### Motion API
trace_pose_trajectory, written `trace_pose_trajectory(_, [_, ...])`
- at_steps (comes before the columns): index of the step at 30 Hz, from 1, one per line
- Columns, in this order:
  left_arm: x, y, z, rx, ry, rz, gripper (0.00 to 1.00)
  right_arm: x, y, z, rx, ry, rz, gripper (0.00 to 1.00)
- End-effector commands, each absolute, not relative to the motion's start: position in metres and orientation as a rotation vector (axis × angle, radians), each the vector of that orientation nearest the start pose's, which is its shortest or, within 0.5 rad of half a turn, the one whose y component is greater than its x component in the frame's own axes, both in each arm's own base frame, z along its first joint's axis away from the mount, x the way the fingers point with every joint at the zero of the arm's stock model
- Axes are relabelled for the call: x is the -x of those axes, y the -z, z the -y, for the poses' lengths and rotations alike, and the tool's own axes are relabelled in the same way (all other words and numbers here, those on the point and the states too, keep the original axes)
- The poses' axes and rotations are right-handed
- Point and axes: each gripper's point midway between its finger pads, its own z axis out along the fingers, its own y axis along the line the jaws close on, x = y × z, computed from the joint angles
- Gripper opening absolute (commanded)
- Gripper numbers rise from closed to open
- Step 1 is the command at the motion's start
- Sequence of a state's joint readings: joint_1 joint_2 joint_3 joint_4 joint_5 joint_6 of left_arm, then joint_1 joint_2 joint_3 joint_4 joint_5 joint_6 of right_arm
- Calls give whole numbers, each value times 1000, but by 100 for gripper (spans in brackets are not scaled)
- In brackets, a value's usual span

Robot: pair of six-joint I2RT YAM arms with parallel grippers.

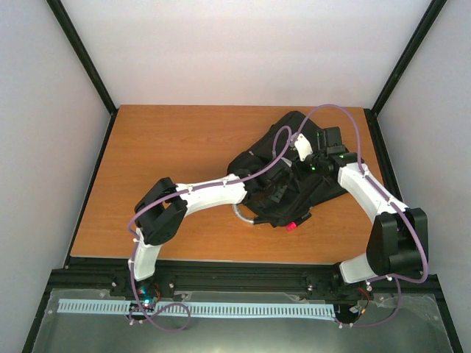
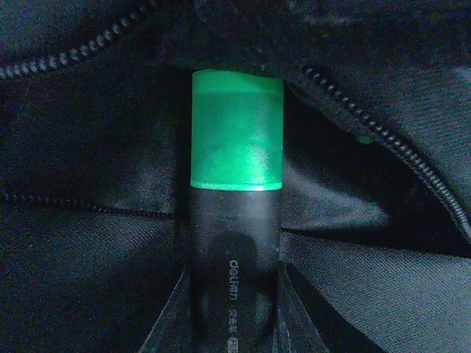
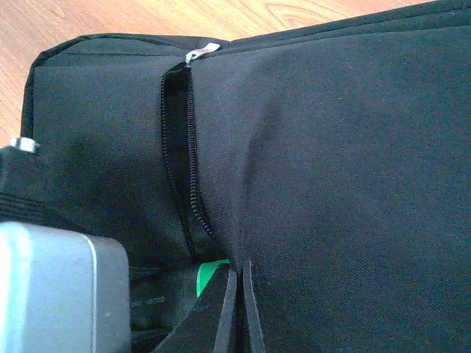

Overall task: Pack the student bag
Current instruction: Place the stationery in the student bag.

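The student bag (image 1: 293, 123), a big black backpack, lies on the right half of the wooden table. My left gripper (image 2: 234, 273) is partly open around a black marker with a green cap (image 2: 237, 129). The cap points into the bag's open zip mouth (image 2: 346, 110). In the top view, the left gripper (image 1: 276, 193) sits low on the bag's near side. My right gripper (image 3: 239, 309) is shut, pinching a fold of the bag's fabric (image 3: 331, 184) beside the zip (image 3: 180, 147). The green cap (image 3: 210, 276) shows just left of its fingers.
A small red object (image 1: 292, 226) lies on the table at the bag's near edge, next to the grey loop handle (image 1: 244, 215). Bare wooden table (image 1: 169, 140) spreads to the left and back. Black frame posts and white walls stand around the table.
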State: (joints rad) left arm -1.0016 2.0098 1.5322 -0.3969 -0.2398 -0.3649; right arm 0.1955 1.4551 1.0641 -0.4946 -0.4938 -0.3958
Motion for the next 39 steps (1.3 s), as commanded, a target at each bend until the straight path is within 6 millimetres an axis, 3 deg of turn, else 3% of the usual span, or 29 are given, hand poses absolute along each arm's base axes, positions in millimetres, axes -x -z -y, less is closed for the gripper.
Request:
trace_pose_trajectory(1, [-334,-132,442,-657,388,-2264,34,-355,-183,-163,912,-560,-2127,3])
trace_pose_trajectory(8, [-325,-160,429,-638,427,-2231,52,-356,-177,-163,915,-571,-2142,3])
trace_pose_trajectory(14, [-302,-182,410,-610,530,-2215,52,-356,-177,-163,917,-571,-2144,3])
trace_pose_trajectory(21, [-275,-152,385,-614,569,-2289,40,-356,-177,-163,918,-576,-2144,3])
trace_pose_trajectory(28, [-271,-129,387,-630,588,-2311,1,-356,-177,-163,916,-577,-2146,3])
trace_pose_trajectory(39, [-299,-116,415,-638,530,-2276,1,-355,-176,-163,916,-582,-2149,3])
